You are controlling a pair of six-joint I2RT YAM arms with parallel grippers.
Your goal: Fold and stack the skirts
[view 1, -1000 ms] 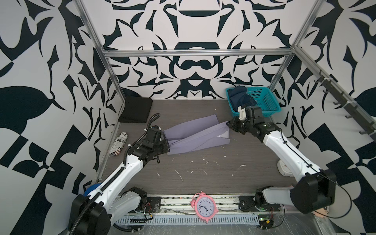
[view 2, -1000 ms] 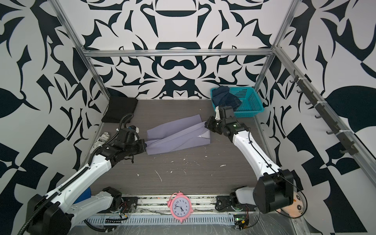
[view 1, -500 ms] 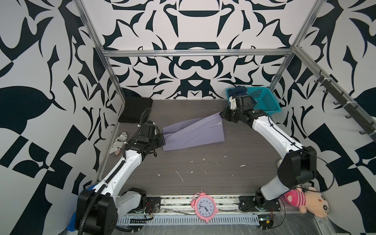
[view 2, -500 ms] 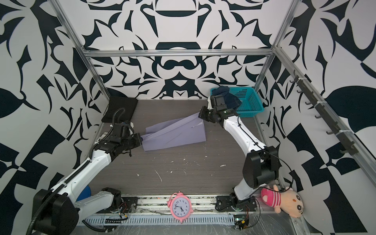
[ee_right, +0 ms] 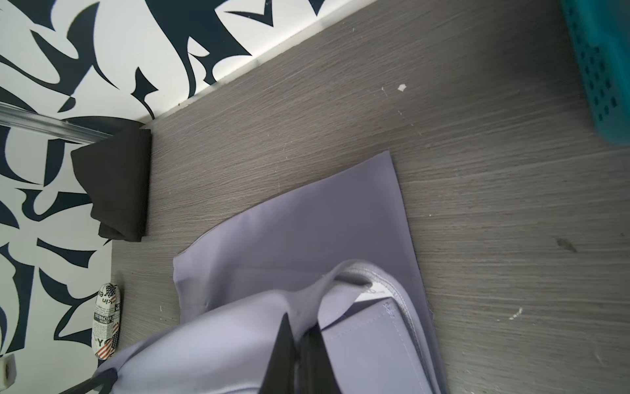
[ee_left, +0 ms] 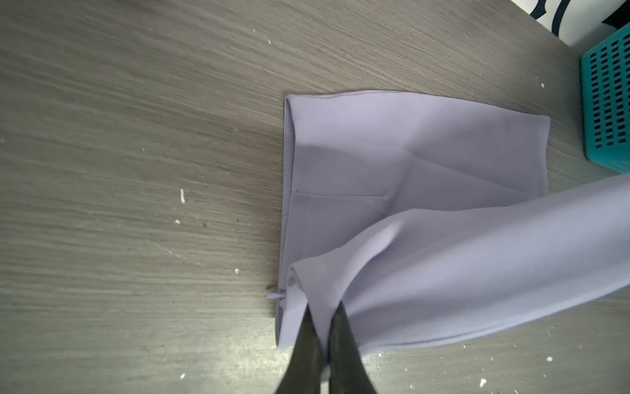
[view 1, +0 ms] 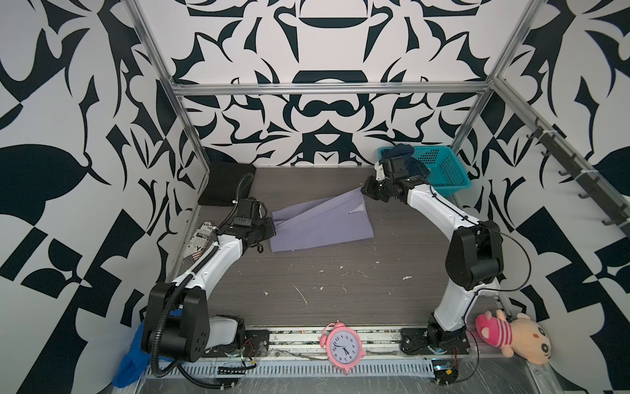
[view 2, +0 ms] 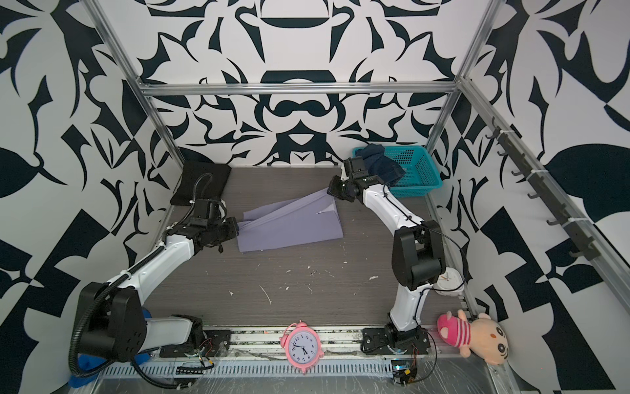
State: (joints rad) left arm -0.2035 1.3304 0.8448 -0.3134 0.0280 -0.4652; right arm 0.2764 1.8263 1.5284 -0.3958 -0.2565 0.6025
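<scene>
On the grey table [view 1: 341, 290], we hold the lavender skirt [view 1: 324, 227], left gripper [view 1: 272, 228] pinching one corner, right gripper [view 1: 363, 191] pinching the opposite end.

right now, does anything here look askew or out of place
The lavender skirt is mid-fold: the left gripper and right gripper pinch its raised edge, and the top layer runs diagonally, not square with the layer beneath. The dark blue garment spills over the teal basket's rim. White scraps litter the table.
</scene>
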